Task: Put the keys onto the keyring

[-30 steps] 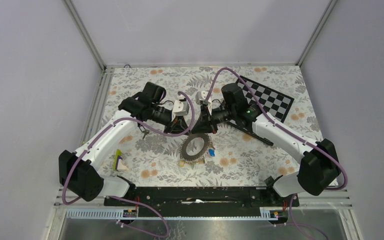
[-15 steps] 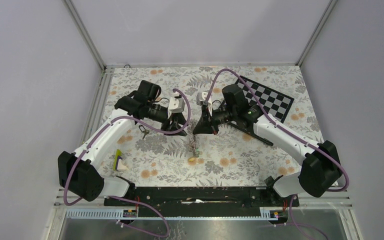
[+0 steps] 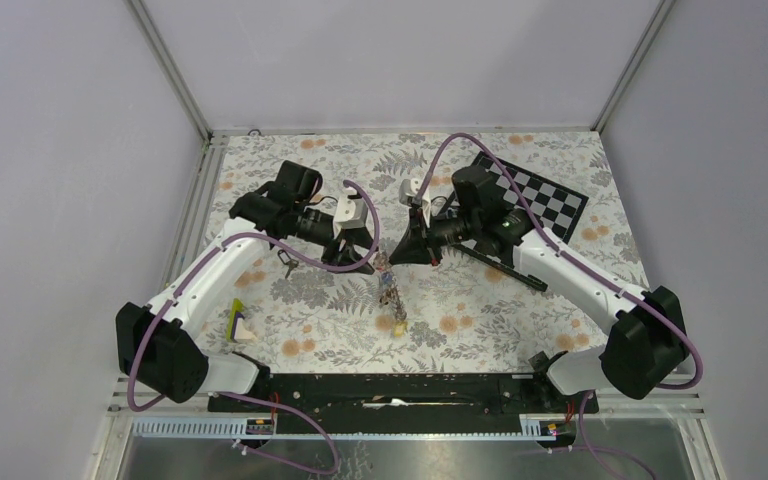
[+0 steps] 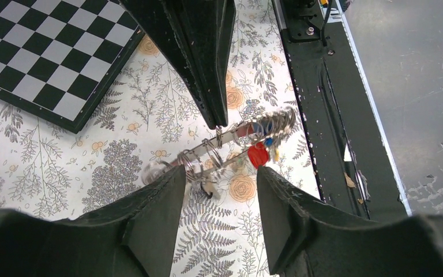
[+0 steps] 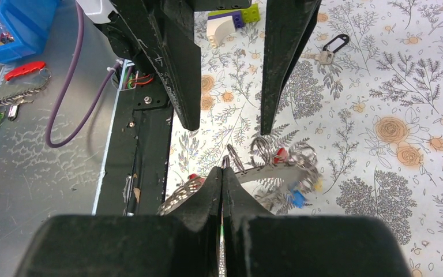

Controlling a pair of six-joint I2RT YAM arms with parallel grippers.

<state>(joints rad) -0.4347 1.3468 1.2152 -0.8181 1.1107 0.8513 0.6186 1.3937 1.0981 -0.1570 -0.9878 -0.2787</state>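
The keyring (image 3: pixel 389 292) hangs edge-on above the table. My right gripper (image 3: pixel 394 258) is shut on its upper rim, and in the right wrist view the right gripper (image 5: pixel 222 173) pinches the grey keyring (image 5: pixel 277 172). Several keys dangle from it on wire loops: a red one (image 5: pixel 280 154), a blue one (image 5: pixel 297 198) and a yellow one (image 3: pixel 398 326). My left gripper (image 3: pixel 358 250) stands open just left of the ring. In the left wrist view the left gripper (image 4: pixel 219 184) has the keyring (image 4: pixel 231 144) and a red key (image 4: pixel 258 154) beyond its fingertips, with nothing gripped.
A black-and-white chequered board (image 3: pixel 532 196) lies at the back right. A loose key with a black tag (image 5: pixel 329 48) lies on the floral cloth left of centre. Small toy blocks (image 3: pixel 238 322) sit near the left arm's base. A black rail (image 3: pixel 400 385) runs along the near edge.
My left gripper has opened and let go of the keyring. The ring has swung from lying flat to hanging edge-on from the shut right gripper.
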